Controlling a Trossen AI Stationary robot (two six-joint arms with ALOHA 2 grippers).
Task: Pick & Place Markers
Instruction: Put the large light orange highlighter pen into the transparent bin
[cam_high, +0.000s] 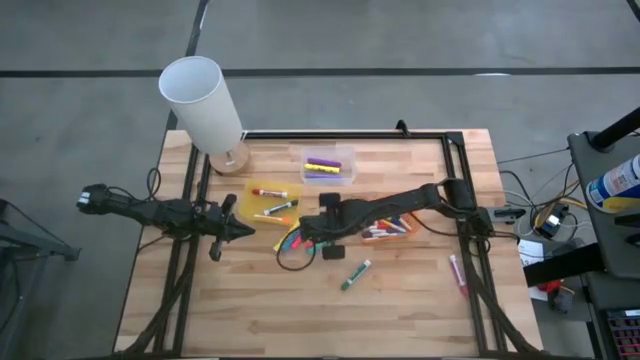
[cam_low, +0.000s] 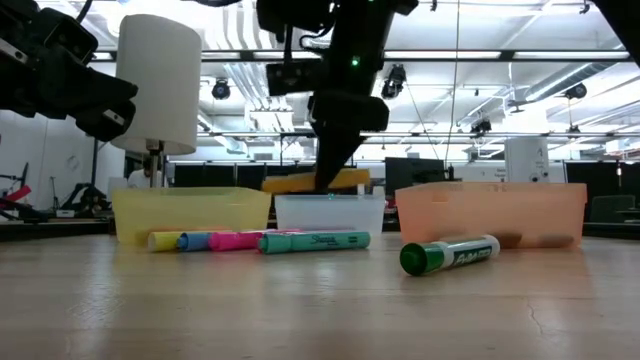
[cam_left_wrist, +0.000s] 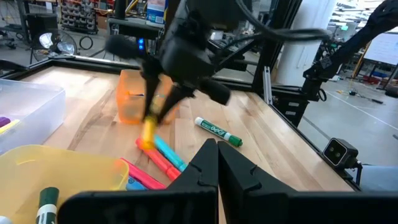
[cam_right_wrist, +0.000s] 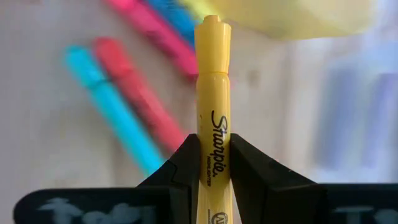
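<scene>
Overhead, your right gripper (cam_high: 312, 236) sits mid-table by the yellow tray (cam_high: 262, 203), over a heap of markers (cam_high: 385, 228); the clear tray (cam_high: 329, 166) lies beyond, a green marker (cam_high: 355, 274) nearer the front edge, a pink one (cam_high: 458, 274) by the right rail. Your left gripper (cam_high: 243, 230) waits just left of the heap, fingers together, holding nothing.

From table height, the right arm comes down in front of the clear tray (cam_low: 330, 212); loose markers (cam_low: 258, 241) lie in a row in front.

Through the left wrist camera, the right gripper (cam_left_wrist: 157, 115) holds a yellow marker (cam_left_wrist: 149, 129) roughly level over the pink and blue ones.

At the right wrist, both fingers (cam_right_wrist: 184, 163) clamp that yellow marker (cam_right_wrist: 213, 93).
</scene>
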